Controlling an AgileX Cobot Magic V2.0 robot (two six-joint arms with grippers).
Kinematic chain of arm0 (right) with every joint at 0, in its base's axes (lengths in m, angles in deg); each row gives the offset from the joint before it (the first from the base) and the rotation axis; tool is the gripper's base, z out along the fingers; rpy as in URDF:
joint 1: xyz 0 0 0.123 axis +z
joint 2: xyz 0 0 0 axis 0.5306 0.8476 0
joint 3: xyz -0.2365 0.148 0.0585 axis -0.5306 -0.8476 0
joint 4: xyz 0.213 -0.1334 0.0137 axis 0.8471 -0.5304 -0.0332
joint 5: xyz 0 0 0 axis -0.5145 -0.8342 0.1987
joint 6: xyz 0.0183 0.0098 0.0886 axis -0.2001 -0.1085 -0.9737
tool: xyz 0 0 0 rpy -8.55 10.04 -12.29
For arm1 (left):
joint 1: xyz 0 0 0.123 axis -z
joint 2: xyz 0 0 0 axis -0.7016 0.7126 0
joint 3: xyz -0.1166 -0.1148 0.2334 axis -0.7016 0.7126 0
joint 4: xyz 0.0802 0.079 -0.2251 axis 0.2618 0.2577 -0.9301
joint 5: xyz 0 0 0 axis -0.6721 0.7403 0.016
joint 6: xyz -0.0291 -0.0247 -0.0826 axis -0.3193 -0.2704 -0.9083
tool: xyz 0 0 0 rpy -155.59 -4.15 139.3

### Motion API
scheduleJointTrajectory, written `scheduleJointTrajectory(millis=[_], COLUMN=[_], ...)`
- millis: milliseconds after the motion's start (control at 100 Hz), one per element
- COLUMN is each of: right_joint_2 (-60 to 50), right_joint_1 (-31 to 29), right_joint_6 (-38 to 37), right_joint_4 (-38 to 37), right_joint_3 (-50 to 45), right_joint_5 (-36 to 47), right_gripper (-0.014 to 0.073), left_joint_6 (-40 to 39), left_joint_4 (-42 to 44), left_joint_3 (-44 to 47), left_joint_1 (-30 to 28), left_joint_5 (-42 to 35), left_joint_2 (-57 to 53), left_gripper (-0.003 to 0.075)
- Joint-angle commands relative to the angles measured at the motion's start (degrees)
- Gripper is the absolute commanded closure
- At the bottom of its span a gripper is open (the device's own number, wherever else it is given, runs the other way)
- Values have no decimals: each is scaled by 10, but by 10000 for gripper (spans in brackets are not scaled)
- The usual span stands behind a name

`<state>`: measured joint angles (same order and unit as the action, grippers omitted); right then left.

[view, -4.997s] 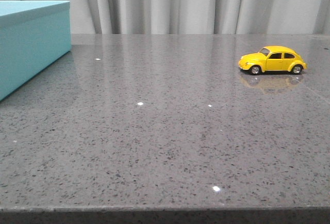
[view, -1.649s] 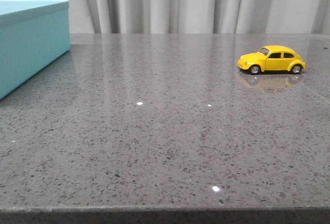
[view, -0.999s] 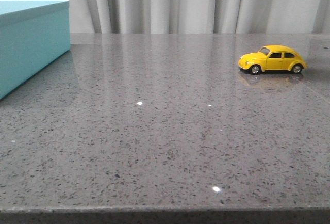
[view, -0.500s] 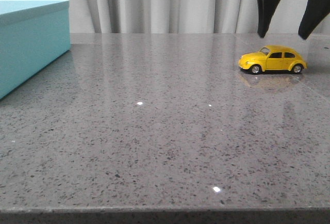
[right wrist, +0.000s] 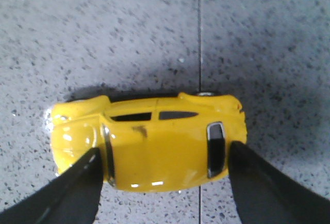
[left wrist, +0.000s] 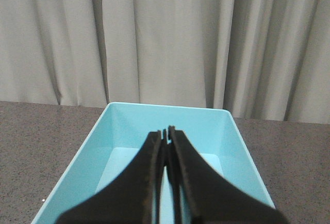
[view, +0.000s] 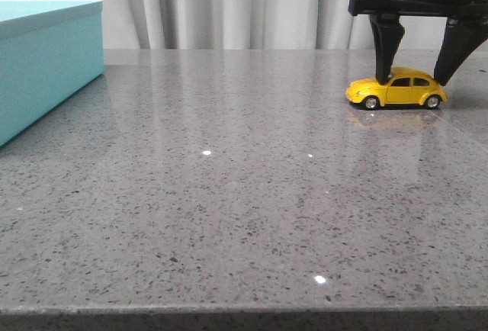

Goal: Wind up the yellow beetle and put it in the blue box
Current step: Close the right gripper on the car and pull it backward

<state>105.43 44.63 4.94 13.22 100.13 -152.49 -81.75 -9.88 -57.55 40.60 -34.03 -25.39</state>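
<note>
One yellow beetle [view: 396, 91] at two o'clock between the spread fingers of the right gripper [view: 415, 72]; one blue box [view: 46, 60] at ten o'clock, the left gripper [left wrist: 168, 146] pressed together over it

right pincer [view: 416, 78] low, fingers spread wide; left pincer [left wrist: 167, 133] closed, raised

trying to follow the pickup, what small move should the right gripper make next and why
Probably close on the car. The right gripper is open, one finger at the base of the windshield and one at the tail of the yellow beetle, which sits on the grey table. The car has already shifted a little left, so the gripper is touching it.
</note>
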Motion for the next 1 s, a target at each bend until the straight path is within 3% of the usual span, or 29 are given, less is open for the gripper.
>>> scheduleJointTrajectory(millis=[0,430,690,850,989], right_joint_2=[-20,-20,-20,-21,-43], right_joint_1=[0,-48,-98,-107,-107], right_joint_6=[2,11,23,23,50], right_joint_4=[-6,-27,-111,-102,-31], right_joint_3=[16,16,16,16,16], right_joint_5=[13,-24,-76,-75,-69], right_gripper=[75,75,75,75,75], left_joint_6=[-5,-5,-5,-5,-5], left_joint_4=[-7,-7,-7,-7,-7], left_joint_3=[-19,-19,-19,-19,-19], left_joint_1=[0,0,0,0,0], left_joint_5=[-43,-43,-43,-43,-43], left_joint_2=[9,9,9,9,9], left_gripper=[739,739,739,739,739])
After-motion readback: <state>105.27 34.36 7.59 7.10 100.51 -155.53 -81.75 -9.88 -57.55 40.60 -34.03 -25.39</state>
